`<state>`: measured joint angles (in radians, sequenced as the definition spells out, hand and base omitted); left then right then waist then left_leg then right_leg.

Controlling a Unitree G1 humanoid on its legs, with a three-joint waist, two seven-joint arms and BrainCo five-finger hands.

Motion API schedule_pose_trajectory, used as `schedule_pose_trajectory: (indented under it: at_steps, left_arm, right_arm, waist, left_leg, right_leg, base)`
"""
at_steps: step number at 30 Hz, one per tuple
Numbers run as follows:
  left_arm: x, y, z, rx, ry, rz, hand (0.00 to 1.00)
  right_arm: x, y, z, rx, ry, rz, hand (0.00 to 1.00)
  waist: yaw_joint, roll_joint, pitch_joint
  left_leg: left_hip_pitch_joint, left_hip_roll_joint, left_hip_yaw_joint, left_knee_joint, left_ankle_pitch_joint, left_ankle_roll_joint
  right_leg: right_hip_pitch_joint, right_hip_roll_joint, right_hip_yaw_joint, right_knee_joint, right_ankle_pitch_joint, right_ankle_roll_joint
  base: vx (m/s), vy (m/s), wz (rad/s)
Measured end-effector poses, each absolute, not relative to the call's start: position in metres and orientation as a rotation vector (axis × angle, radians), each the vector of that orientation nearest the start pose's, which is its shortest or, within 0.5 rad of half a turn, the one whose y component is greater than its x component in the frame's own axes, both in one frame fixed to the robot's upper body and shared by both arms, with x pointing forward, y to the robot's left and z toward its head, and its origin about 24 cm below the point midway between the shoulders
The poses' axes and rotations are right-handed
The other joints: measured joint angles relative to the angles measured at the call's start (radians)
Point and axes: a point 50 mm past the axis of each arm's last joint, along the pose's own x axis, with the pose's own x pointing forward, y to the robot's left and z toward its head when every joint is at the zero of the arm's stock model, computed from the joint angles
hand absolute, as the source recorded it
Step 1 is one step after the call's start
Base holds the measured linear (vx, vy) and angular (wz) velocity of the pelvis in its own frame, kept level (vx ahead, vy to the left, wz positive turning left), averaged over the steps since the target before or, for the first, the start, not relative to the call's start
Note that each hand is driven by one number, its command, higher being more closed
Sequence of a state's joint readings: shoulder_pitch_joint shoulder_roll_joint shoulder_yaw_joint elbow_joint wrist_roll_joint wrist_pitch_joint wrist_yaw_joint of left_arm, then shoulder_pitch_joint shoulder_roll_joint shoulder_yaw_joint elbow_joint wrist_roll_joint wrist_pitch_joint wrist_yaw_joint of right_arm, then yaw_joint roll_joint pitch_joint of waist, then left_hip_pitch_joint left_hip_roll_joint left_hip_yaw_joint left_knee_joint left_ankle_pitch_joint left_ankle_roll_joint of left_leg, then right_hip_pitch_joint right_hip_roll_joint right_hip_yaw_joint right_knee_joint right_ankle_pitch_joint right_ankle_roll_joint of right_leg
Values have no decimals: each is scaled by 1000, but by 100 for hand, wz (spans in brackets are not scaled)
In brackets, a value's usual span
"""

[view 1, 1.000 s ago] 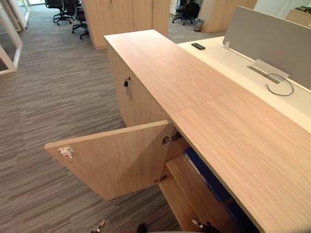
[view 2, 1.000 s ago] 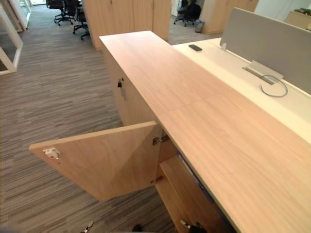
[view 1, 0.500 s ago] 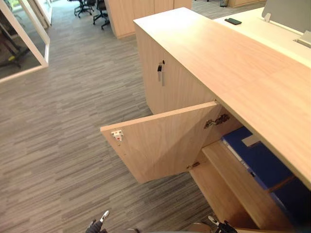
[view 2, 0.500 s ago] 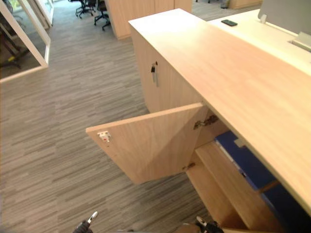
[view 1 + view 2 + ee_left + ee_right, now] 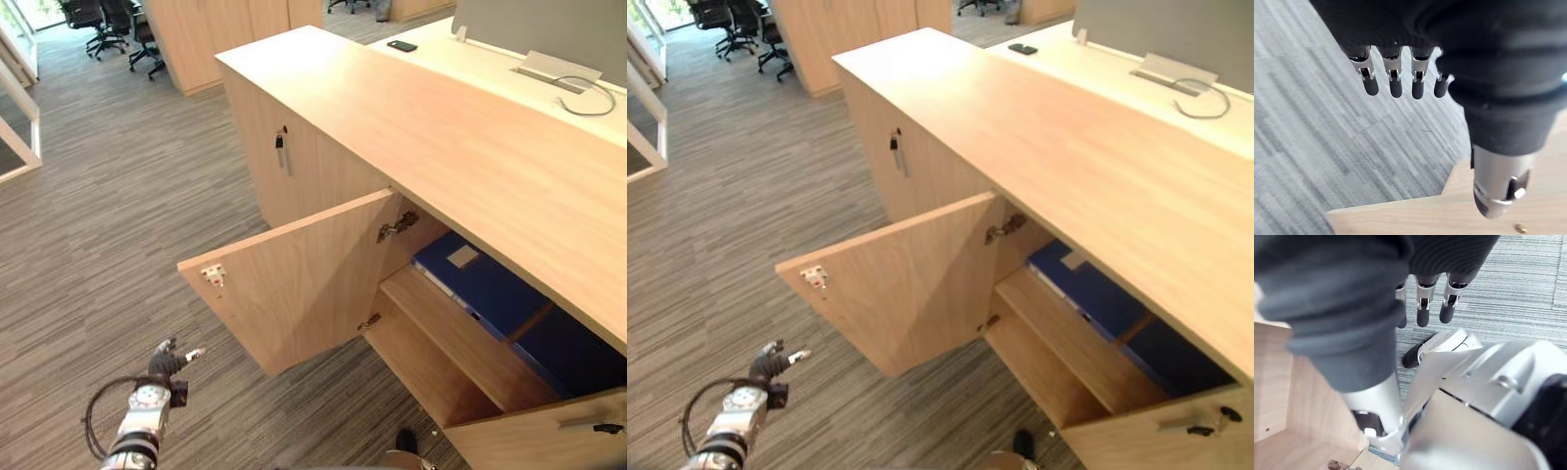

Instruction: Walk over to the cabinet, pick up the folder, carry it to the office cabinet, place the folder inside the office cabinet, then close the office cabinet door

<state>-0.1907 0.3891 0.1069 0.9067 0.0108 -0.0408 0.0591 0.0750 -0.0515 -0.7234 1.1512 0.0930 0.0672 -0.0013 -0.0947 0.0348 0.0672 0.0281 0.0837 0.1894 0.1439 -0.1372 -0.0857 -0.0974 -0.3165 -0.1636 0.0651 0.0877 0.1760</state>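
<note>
While the blue folder (image 5: pixel 478 284) already lies on the office cabinet (image 5: pixel 411 127) shelf, well beyond the fingers, the left hand (image 5: pixel 167 360) reaches out toward the open door and the right hand (image 5: pixel 1422 308) stays low, both empty. Judgement: press flat left fingers near the free edge of the open door (image 5: pixel 294 284).

folder (image 5: pixel 477 283) partly hidden, nearer door (image 5: pixel 545 434) cropped
</note>
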Motion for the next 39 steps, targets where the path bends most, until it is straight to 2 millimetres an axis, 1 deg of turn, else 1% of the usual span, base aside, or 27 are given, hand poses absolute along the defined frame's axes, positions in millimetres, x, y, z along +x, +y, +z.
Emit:
schedule_pose_trajectory:
  at_steps: [3,4,5,6,9,11,12,17,19,22,23,24,25,26,27,28,29,30,31,32,33,34,35,36,37,38,39]
  left_arm:
    - [250,290,-50,429,583,234,0]
    - [262,286,-42,464,557,208,0]
    - [274,282,-34,511,530,187,0]
    - [282,280,-28,542,517,174,0]
    - [289,292,-20,651,537,190,0]
    - [296,297,-10,720,517,189,0]
    - [297,298,-8,754,516,187,0]
    - [299,295,-7,859,518,134,0]
    - [300,290,-4,923,499,60,0]
    - [289,284,-3,928,450,-21,0]
    - [280,278,-5,898,433,-55,0]
    - [276,275,-7,878,427,-74,0]
    - [263,265,-13,826,416,-115,0]
    - [257,261,-16,801,418,-135,0]
    - [244,253,-21,750,423,-178,0]
    - [233,243,-27,703,419,-221,0]
    - [228,238,-29,675,418,-233,0]
    - [218,228,-34,622,412,-257,0]
    - [211,213,-38,553,409,-303,0]
    - [208,205,-39,518,402,-326,0]
    - [203,186,-43,433,396,-388,0]
    - [201,174,-46,390,400,-425,0]
    - [194,153,-50,320,408,-491,0]
    - [189,137,-53,254,410,-522,0]
    - [187,130,-53,228,406,-543,0]
    - [185,116,-52,190,400,-598,0]
    - [182,103,-49,162,385,-653,0]
  right_arm:
    - [39,-240,-168,452,1184,-760,0]
    - [39,-242,-167,447,1186,-764,0]
    - [37,-243,-167,444,1191,-766,0]
    - [36,-244,-167,442,1193,-766,0]
    - [34,-244,-167,436,1199,-764,0]
    - [27,-244,-168,430,1215,-769,0]
    - [24,-244,-168,429,1220,-773,0]
    - [13,-243,-169,429,1244,-786,0]
    - [6,-241,-169,444,1255,-805,0]
    - [0,-237,-170,483,1255,-842,0]
    - [-2,-237,-170,500,1251,-863,0]
    - [-4,-237,-170,510,1250,-874,0]
    - [-6,-236,-171,519,1253,-882,0]
    - [-7,-236,-171,519,1253,-885,0]
    - [-8,-233,-171,532,1251,-891,0]
    - [-9,-229,-172,542,1258,-892,0]
    - [-10,-227,-172,544,1262,-888,0]
    - [-8,-221,-173,552,1265,-871,0]
    - [-5,-217,-174,547,1266,-839,0]
    - [-1,-217,-174,548,1260,-828,0]
    - [6,-216,-175,555,1255,-811,0]
    - [6,-216,-175,555,1258,-809,0]
    - [4,-214,-175,558,1268,-803,0]
    - [4,-214,-175,560,1273,-800,0]
    - [3,-215,-175,557,1279,-802,0]
    - [3,-217,-175,542,1292,-793,0]
    - [6,-218,-175,527,1299,-777,0]
  waist:
    - [-15,-1,0]
    - [-24,-3,1]
    - [-29,-5,3]
    - [-30,-7,4]
    - [-52,-9,5]
    - [-53,-13,6]
    - [-55,-15,6]
    - [-53,-17,6]
    - [-42,-27,5]
    - [-29,-49,5]
    - [-19,-58,7]
    - [-14,-60,8]
    - [4,-65,11]
    - [10,-69,13]
    - [16,-69,13]
    - [23,-69,14]
    - [29,-69,14]
    - [31,-70,15]
    - [31,-60,16]
    - [38,-48,19]
    - [34,-40,42]
    - [29,-35,46]
    - [24,-31,51]
    - [23,-30,51]
    - [23,-30,52]
    - [23,-30,52]
    - [22,-30,52]
  left_leg:
    - [14,8,13,-4,-2,-3]
    - [14,9,15,-4,-2,-3]
    - [18,11,21,-5,-2,-4]
    - [25,12,25,-7,-2,-5]
    - [30,16,28,-8,-4,-7]
    - [31,19,28,-8,-4,-8]
    - [31,20,29,-7,-4,-8]
    - [33,20,29,-4,-4,-9]
    - [32,20,27,0,-5,-10]
    - [36,19,31,10,-13,-13]
    - [38,20,38,33,-29,-13]
    - [38,22,42,52,-44,-13]
    - [38,25,64,106,-83,-9]
    - [40,26,75,126,-99,-7]
    - [42,26,97,167,-126,2]
    - [41,27,120,203,-154,13]
    - [40,27,136,217,-166,15]
    - [30,17,161,227,-174,35]
    - [21,8,191,201,-155,79]
    - [22,10,225,175,-143,98]
    - [26,7,271,160,-130,122]
    - [25,4,282,153,-124,131]
    - [28,-1,311,135,-116,141]
    - [26,-6,348,117,-107,147]
    - [26,-12,368,104,-103,150]
    - [26,-27,409,74,-90,148]
    - [22,-37,460,50,-75,157]
  right_leg:
    - [12,11,9,-10,4,-5]
    - [12,13,11,-11,5,-6]
    - [12,18,18,-16,8,-11]
    - [12,21,28,-16,9,-12]
    - [11,28,37,-17,12,-16]
    - [11,31,37,-19,13,-17]
    - [11,32,38,-20,14,-19]
    - [14,32,40,-20,16,-22]
    - [16,31,40,-18,16,-22]
    - [16,29,44,-18,17,-24]
    - [21,29,56,-16,17,-24]
    - [22,29,65,-13,17,-23]
    - [22,29,98,-2,17,-23]
    - [21,29,112,4,17,-23]
    - [15,27,137,21,19,-25]
    - [6,25,150,38,30,-39]
    - [-3,25,142,44,48,-50]
    - [-28,17,89,50,114,-85]
    - [-54,16,-6,2,229,-154]
    - [-63,18,-57,-12,277,-181]
    - [-119,0,-166,181,134,-188]
    - [-136,-3,-201,294,50,-192]
    - [-148,0,-257,481,-84,-203]
    - [-145,4,-306,601,-168,-204]
    - [-131,6,-331,635,-199,-211]
    - [-91,8,-376,633,-241,-195]
    - [-35,28,-411,542,-263,-160]
  base:
    - [22,-19,-14]
    - [1,-18,-11]
    - [-1,-15,-18]
    - [-2,-11,-25]
    - [-3,-4,-10]
    - [0,0,0]
    - [0,0,0]
    - [0,0,0]
    - [0,0,0]
    - [-20,10,-3]
    - [-14,29,-14]
    - [-18,96,-36]
    - [-15,98,-40]
    - [-31,161,-58]
    - [-49,157,-57]
    - [-67,163,-58]
    - [-144,207,-64]
    - [-205,203,-69]
    - [-182,168,-84]
    - [-209,132,-88]
    - [-157,114,-69]
    - [-214,216,-65]
    - [-148,261,-63]
    - [-153,304,-75]
    - [-118,265,-95]
    - [-112,297,-113]
    - [-92,240,-123]
